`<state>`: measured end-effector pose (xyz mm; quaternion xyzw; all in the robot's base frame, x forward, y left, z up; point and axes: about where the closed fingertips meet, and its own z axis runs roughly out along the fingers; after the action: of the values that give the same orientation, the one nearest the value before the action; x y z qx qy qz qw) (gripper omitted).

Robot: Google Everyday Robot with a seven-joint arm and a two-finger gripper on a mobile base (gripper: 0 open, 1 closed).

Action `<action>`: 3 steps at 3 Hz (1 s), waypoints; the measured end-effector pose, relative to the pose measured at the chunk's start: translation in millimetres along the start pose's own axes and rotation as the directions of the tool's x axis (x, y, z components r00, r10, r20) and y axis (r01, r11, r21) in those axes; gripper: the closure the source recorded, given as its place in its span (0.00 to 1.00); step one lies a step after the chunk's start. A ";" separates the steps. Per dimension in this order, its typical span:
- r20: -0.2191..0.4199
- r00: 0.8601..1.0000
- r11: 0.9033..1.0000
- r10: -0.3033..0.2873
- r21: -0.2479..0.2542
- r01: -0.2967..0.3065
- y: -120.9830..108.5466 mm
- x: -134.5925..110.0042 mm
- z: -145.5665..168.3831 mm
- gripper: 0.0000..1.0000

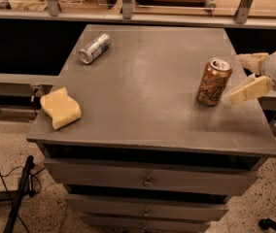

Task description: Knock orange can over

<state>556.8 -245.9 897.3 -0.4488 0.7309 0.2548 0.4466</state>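
The orange can [214,82] stands upright on the right part of the grey table top [152,96]. It is orange-gold with dark lettering and a silver top. My gripper [232,79] reaches in from the right edge, just right of the can. It is open, with pale fingers [249,90] spread apart. The lower fingertip is at the can's right side, near its base; I cannot tell if it touches. The upper finger is level with the can's top, a little to its right.
A silver-grey can [94,48] lies on its side at the table's back left. A yellow sponge [60,107] lies near the front left edge. Drawers [147,181] are below the top. A shelf rail [128,16] runs behind the table.
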 end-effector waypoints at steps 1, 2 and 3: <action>0.124 0.991 0.999 0.045 -0.007 -0.044 3.2 6.6 12.9 0.00; 0.142 0.989 0.999 0.046 -0.012 -0.044 4.6 3.2 15.9 0.00; 0.139 0.989 0.999 0.045 -0.012 -0.044 4.6 3.3 16.1 0.00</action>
<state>558.9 -232.7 886.7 -0.4155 0.7067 0.2987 0.4886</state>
